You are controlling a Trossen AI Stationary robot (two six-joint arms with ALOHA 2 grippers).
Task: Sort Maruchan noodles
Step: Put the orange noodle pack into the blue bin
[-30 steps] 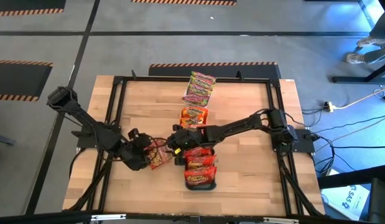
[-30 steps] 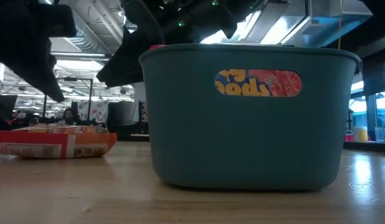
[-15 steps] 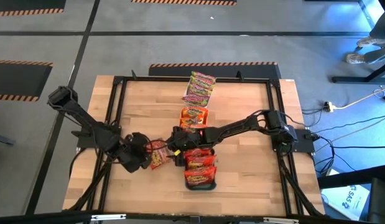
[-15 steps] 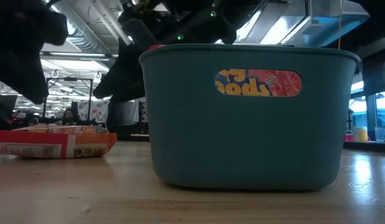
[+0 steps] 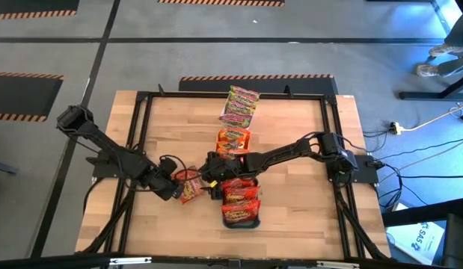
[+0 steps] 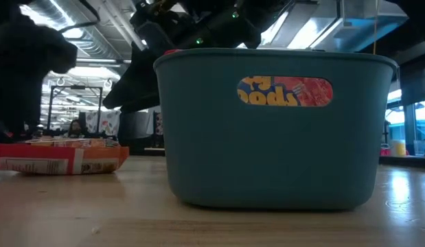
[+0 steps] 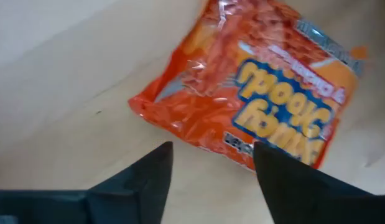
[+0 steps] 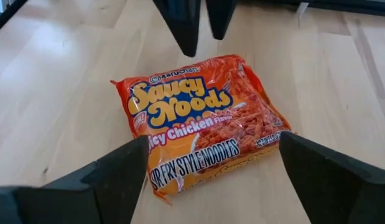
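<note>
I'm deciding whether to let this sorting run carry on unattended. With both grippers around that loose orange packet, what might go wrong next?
1. The orange packet lies flat on the table between the open left gripper and the open right gripper; closing in together, their fingers might collide.
2. A flat, slick wrapper may slide away rather than lift.
3. The teal tray of red packets stands right beside the right gripper, so a sideways swing might nudge it.
</note>
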